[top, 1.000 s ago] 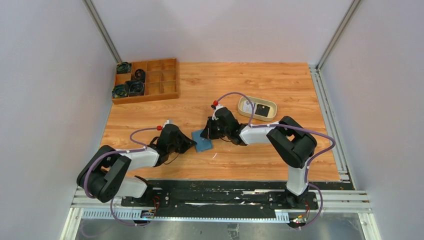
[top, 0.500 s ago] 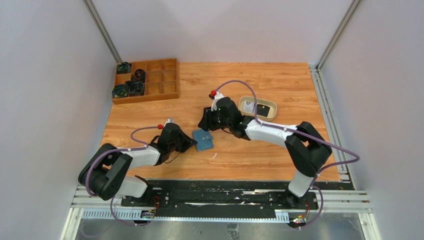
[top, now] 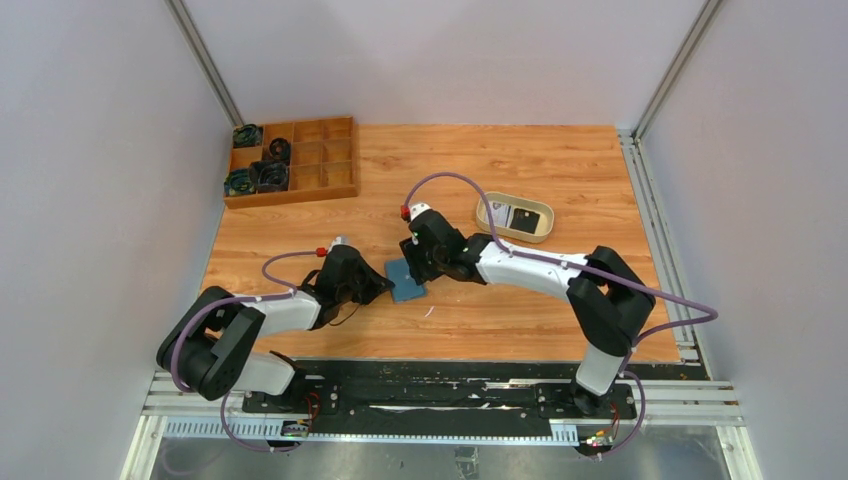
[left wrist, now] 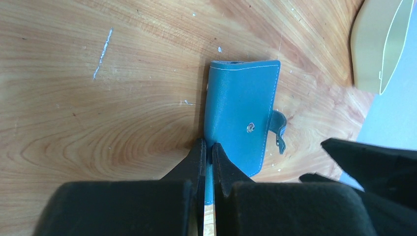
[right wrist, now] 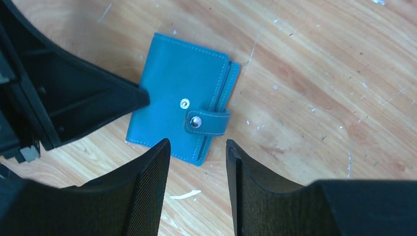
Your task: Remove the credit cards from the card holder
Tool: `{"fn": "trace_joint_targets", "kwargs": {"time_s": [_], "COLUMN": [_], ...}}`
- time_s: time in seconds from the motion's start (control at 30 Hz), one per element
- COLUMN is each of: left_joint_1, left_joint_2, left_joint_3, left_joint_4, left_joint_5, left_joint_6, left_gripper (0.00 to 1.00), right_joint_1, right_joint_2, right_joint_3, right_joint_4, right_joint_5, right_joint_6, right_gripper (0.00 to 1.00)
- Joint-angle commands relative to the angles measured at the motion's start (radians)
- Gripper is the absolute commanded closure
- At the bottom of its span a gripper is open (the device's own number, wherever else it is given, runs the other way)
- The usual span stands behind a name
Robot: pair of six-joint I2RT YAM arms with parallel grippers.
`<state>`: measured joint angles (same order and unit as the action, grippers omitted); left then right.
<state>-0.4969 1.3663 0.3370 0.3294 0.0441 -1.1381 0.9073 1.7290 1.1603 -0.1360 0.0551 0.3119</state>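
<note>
The teal card holder (top: 405,282) lies folded shut on the wooden table, and its snap strap (right wrist: 208,122) sticks up loose at the cover's edge. My left gripper (left wrist: 207,147) is shut on the holder's near edge, pinning it low to the table. My right gripper (right wrist: 196,143) hangs open just above the holder (right wrist: 178,105), on the strap side, with nothing between its fingers. The holder (left wrist: 241,110) shows only its outer cover. No credit cards are visible at the holder.
A cream oval tray (top: 489,205) sits behind and to the right, holding a dark flat piece and a pale one. A wooden compartment box (top: 320,150) with dark round parts stands at the back left. The two grippers are close together over the holder.
The right gripper's jaws went from shut to open. It rose a little and is still moving over the card holder. The left gripper kept its grip.
</note>
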Motion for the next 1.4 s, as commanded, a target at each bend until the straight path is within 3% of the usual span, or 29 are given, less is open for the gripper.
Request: {"fn": "trace_joint_targets", "kwargs": {"time_s": [0.0,0.87,1.03,1.37], "left_joint_1": [0.003,0.003,0.003,0.003], "left_joint_2": [0.030,0.073,0.076,0.087], "left_joint_3": [-0.018,0.001,0.002,0.011], "left_joint_4": [-0.139,-0.138,-0.137,-0.136], "left_joint_5": [-0.052,-0.050,-0.050,-0.027], "left_joint_6": [0.049,0.068,0.071,0.074], "left_gripper": [1.00,1.00,1.00,1.00], "right_joint_1": [0.056,0.109,0.109,0.110], "right_joint_2": [0.001,0.136,0.178,0.204], "right_joint_3": [0.030,0.173,0.202,0.230], "right_joint_4": [-0.080,-0.185,-0.176,-0.178], "right_joint_5": [0.088,0.192,0.203,0.243], "right_joint_6": [-0.035,-0.053,-0.061,-0.069], "right_gripper": [0.50,0.48,0.54,0.77]}}
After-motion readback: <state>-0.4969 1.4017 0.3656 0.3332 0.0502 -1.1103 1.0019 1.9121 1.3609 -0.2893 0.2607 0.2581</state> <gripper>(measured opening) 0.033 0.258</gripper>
